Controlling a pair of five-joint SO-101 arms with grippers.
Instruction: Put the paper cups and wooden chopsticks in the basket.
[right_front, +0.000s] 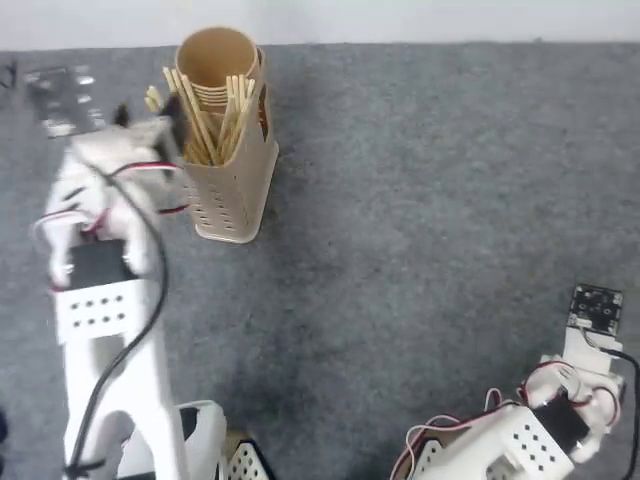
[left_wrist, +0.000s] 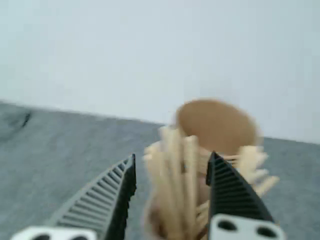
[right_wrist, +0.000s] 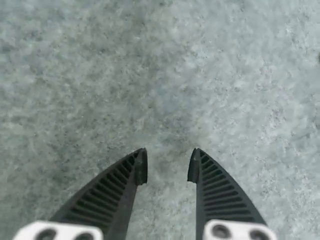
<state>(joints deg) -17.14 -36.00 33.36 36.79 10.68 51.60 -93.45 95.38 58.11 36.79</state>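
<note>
The left gripper (left_wrist: 172, 157) stands with its jaws spread, just beside the upper ends of the pale wooden chopsticks (right_front: 205, 125). In its wrist view the sticks rise in the gap between the jaws, but I cannot tell whether either jaw touches them. The chopsticks stand leaning in the beige perforated plastic basket (right_front: 236, 195), next to the stack of brown paper cups (right_front: 217, 60) nested in the same basket. The basket stands upright on the grey carpeted worktop (right_front: 430, 200).

As things lie, the cups and the chopsticks I can see are already in the basket, so the step in hand looks like letting go and getting clear. To do that well, keep the jaws wide and lift straight up along the line of the sticks. A sideways pull could catch a stick and drag it out, or tip the tall, narrow basket. Only swing away once the jaws are above the stick ends and the cup rim.

The right gripper (right_wrist: 168, 152) is down at the bare worktop, well apart from the basket, with its jaws parted and nothing between them.
</note>
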